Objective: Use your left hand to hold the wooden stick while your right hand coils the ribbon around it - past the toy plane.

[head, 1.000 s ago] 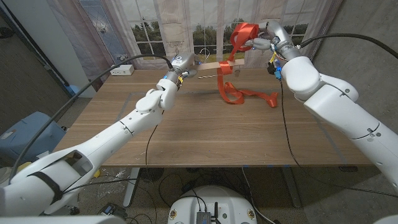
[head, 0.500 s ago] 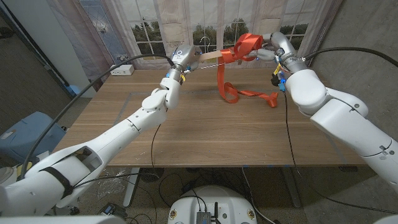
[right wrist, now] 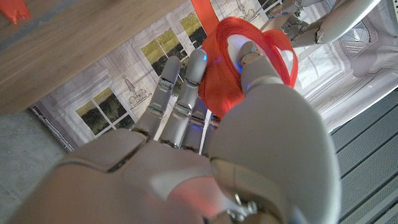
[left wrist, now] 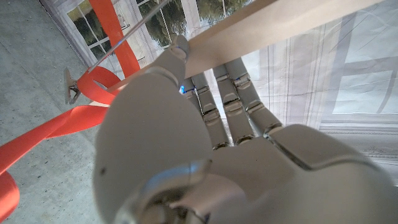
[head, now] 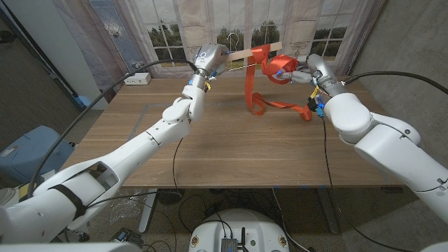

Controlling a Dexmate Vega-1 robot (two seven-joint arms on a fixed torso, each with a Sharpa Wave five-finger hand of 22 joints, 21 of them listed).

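- Left hand (head: 208, 56) raised well above the tabletop (head: 231, 140), fingers closed round one end of the wooden stick (head: 246, 52). The left wrist view shows the stick crossing the fingertips (left wrist: 239, 68), thumb pressed on it.
- Stick runs from the left hand across towards the right hand, roughly level, free end pointing at the right hand. My read: held up and out so the ribbon can pass all round it without catching the table.
- Ribbon (head: 264, 63), orange-red, already looped over the stick between the two hands; a length hangs down from there, and the slack lies in curls on the tabletop below the right hand.
- Right hand (head: 297, 70) just off the stick's free end, also up in the air, holding the roll of ribbon. In the right wrist view the red roll sits over the thumb and fingers (right wrist: 180, 87), so it is gripped, not merely draped.
- Judgement: mid-coil, a few turns on, plenty of loose ribbon left. The right hand keeps hold of the roll probably to hold tension for the next pass.
- Risk: the hanging tail could snag, or turns could slide off the free end if the stick tilts.
- No toy plane that I can make out.
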